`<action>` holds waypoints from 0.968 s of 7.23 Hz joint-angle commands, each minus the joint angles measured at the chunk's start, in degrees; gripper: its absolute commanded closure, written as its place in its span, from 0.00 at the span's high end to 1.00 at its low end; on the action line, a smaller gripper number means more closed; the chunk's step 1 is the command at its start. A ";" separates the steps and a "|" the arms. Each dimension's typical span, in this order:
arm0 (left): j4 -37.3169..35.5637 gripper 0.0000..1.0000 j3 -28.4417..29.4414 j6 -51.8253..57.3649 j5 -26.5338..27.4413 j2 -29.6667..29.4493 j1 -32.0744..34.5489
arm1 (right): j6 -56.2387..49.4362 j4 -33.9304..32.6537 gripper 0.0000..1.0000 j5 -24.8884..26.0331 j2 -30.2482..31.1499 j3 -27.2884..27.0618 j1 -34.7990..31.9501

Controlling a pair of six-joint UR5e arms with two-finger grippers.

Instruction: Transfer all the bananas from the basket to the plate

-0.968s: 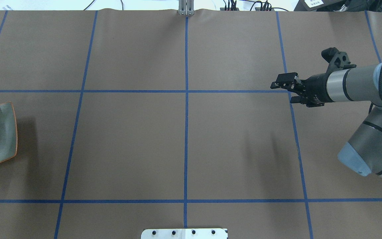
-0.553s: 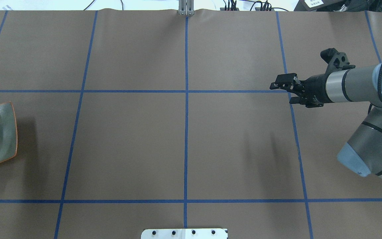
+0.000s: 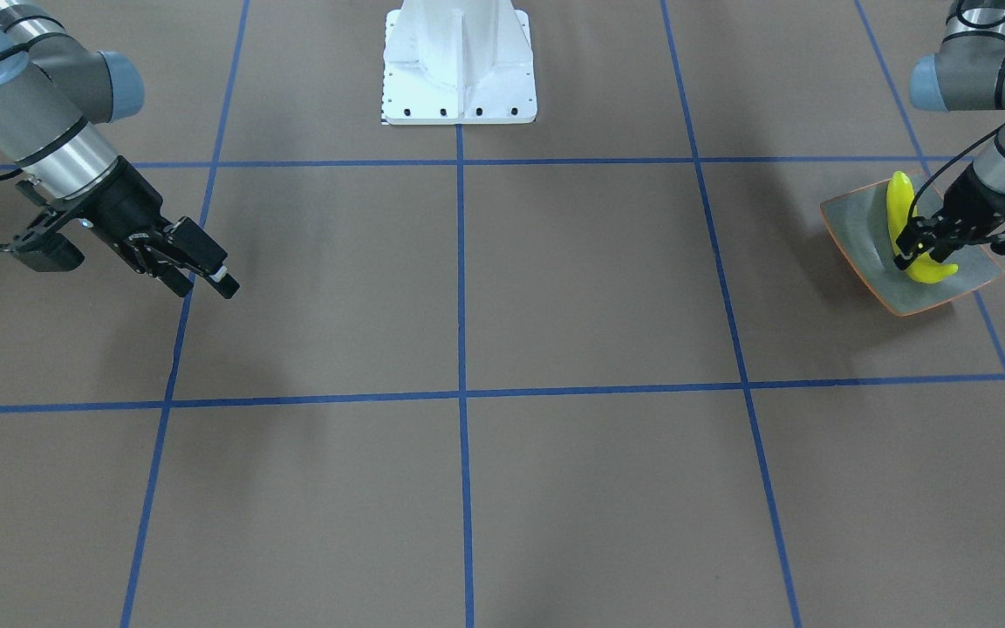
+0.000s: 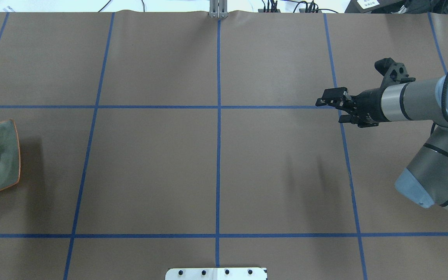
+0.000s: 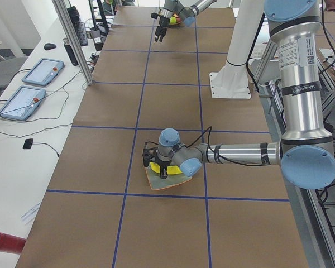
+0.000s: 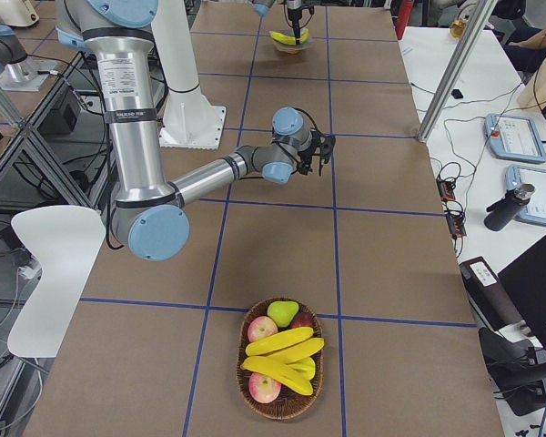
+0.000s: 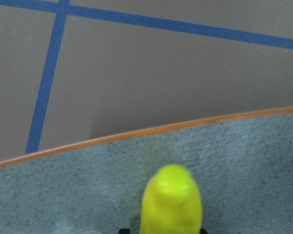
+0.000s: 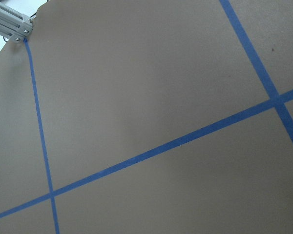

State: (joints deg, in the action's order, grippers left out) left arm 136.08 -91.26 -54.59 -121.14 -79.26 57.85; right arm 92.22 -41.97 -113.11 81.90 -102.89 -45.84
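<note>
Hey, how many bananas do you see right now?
4. One banana is at the plate, held by the left gripper; three bananas lie in the basket by the apples and pear. More may be hidden underneath.

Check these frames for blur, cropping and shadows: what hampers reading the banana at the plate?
Left wrist view: the banana sits close at the bottom edge and is soft, the plate behind it hardly sharper. Overhead view: both are cropped by the left edge. Front-facing view: sharp, even light, soft shadow beside the plate.

Four bananas [image 6: 278, 341], one plate [image 3: 856, 227], one basket [image 6: 246, 387], perhaps three apples [image 6: 262, 328], one pear [image 6: 283, 312].
</note>
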 commanded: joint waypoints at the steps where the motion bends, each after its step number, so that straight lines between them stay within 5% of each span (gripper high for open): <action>1: 4.16 0.99 -0.15 1.40 -3.63 0.59 0.33 | 0.07 0.13 1.00 -0.10 -0.16 0.06 0.13; 3: 7.62 0.99 -5.11 1.33 -13.83 1.73 8.09 | -0.89 0.13 1.00 0.60 0.37 -0.38 -0.39; 5: 7.27 0.99 -11.11 0.89 -13.95 2.09 9.47 | -4.39 0.05 1.00 2.44 3.08 -0.21 -2.22; 7: -0.22 0.99 -16.02 0.71 -13.60 0.61 9.03 | -23.27 0.13 1.00 -1.65 12.18 -0.21 -9.05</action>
State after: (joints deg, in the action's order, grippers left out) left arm 141.08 -103.92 -53.79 -134.90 -77.88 66.96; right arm 80.91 -41.86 -112.20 88.45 -103.14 -50.53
